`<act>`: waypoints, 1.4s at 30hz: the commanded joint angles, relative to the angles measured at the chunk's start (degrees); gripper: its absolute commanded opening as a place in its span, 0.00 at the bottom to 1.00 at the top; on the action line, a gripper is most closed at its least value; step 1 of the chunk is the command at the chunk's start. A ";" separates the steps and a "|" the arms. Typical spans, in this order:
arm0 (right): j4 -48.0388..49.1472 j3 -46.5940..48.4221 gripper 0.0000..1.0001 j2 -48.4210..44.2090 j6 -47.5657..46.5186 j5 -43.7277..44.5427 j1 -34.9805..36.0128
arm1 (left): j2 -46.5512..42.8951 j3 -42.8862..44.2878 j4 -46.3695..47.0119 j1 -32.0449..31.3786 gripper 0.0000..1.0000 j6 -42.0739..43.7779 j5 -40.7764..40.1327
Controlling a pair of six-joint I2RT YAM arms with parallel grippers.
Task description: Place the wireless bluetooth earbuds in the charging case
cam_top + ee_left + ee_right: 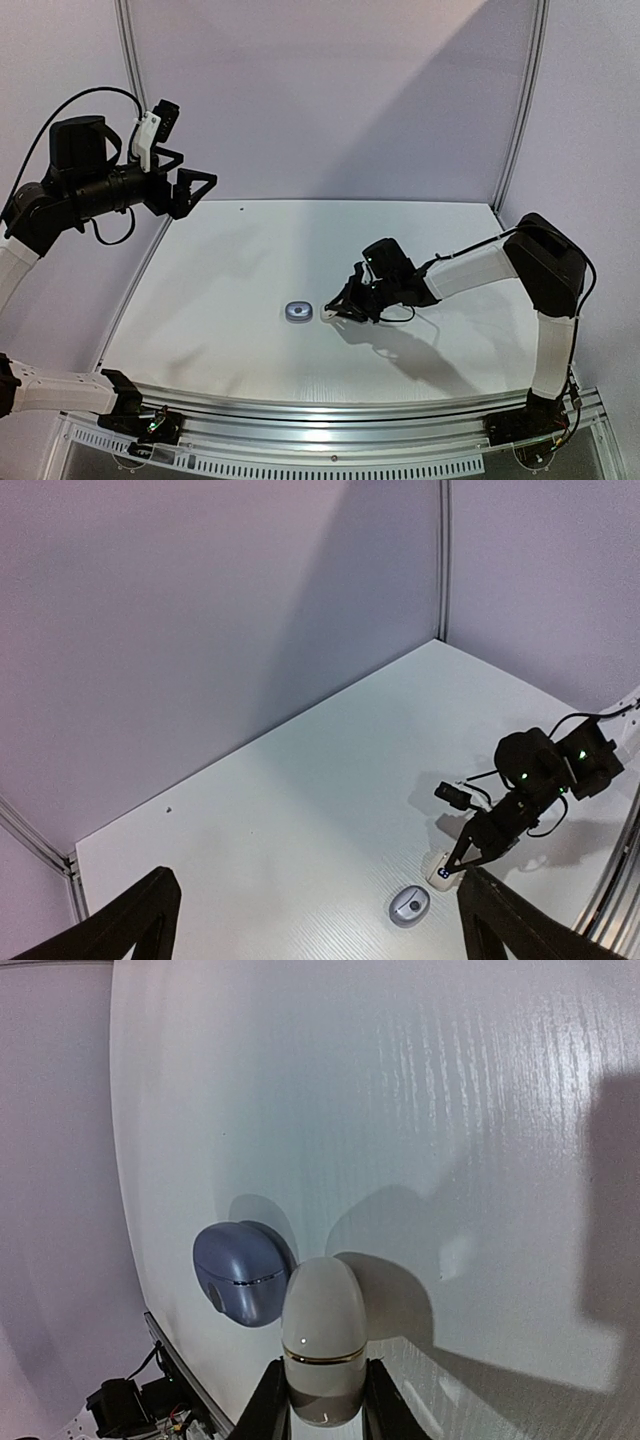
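While the right gripper [335, 312] is clamped on a white charging case [322, 1335], pinching its near end between both fingers, the case's long axis points straight out ahead of the claw, and the thin gold seam of its lid runs across that axis, just beyond the fingertips. The lid looks shut. Immediately to the case's left, towards the middle of the table [220, 280], lies a second case, blue-grey [240, 1275], also apparently closed. The two sit just beside each other, and I cannot tell whether they touch.

No earbuds show in any view, so they may be inside the cases or simply too small to make out.

The left gripper [188, 185] hangs high over the far left corner with its jaws spread wide and nothing between them, well apart from both cases. The right arm is by far the nearer one. As I judge it, the next move is for the right gripper to let go of the closed case, and the free left claw is not needed to do it.
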 commanded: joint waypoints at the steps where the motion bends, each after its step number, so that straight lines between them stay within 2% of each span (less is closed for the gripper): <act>1: -3.28 -0.22 0.15 1.38 0.98 2.10 -0.09 | -0.05 -0.15 -0.51 0.87 0.99 -0.29 0.44; 3: -5.26 -0.27 0.28 0.66 0.83 3.98 -0.02 | -0.13 -0.19 -0.50 0.87 0.99 -0.20 0.40; 6: -7.27 0.61 0.38 -0.54 0.14 5.50 -0.06 | -0.14 -0.31 -0.40 0.87 0.99 -0.27 0.33; 14: -14.49 4.65 0.48 -1.56 -2.67 8.17 -0.11 | -0.31 -0.18 -0.53 0.90 0.99 -0.07 0.40; 16: -16.06 4.85 0.60 -2.97 -2.88 9.34 -0.02 | -0.55 -0.71 -0.42 0.96 0.99 0.15 0.05; 18: -18.36 4.85 0.88 -5.32 -3.30 12.12 -0.06 | -0.93 -2.49 0.16 1.22 0.99 0.52 -0.57; 19: -19.55 5.02 0.98 -6.52 -3.61 13.88 -0.02 | -1.42 -4.28 0.90 1.49 0.99 0.73 -1.25; 22: -24.48 7.17 0.99 -12.05 -6.48 20.49 -0.08 | -2.74 -11.19 3.80 3.34 0.99 -1.01 -4.97; 27: -35.31 13.53 0.99 -19.38 -15.57 34.22 -0.46 | -6.13 -21.79 8.10 8.74 0.99 -12.27 -7.27; 31: -38.52 10.38 0.99 -25.64 -21.29 41.05 -4.06 | -8.45 -30.62 14.42 13.69 0.99 -14.92 -8.47; 34: -37.43 2.08 0.99 -31.77 -19.71 39.49 -13.06 | -10.47 -38.41 21.66 17.83 0.99 -13.85 -9.13; 37: -27.39 -11.91 0.99 -41.77 -21.83 39.05 -21.79 | -12.43 -45.82 29.56 23.47 0.99 -11.93 -5.86; 39: -21.10 -19.69 0.99 -49.38 -25.38 42.99 -24.82 | -13.88 -50.30 34.21 27.61 0.99 -10.83 -1.89; 42: -14.52 -29.68 0.99 -59.06 -29.75 52.18 -25.39 | -15.19 -54.68 39.08 33.12 0.99 -9.93 3.26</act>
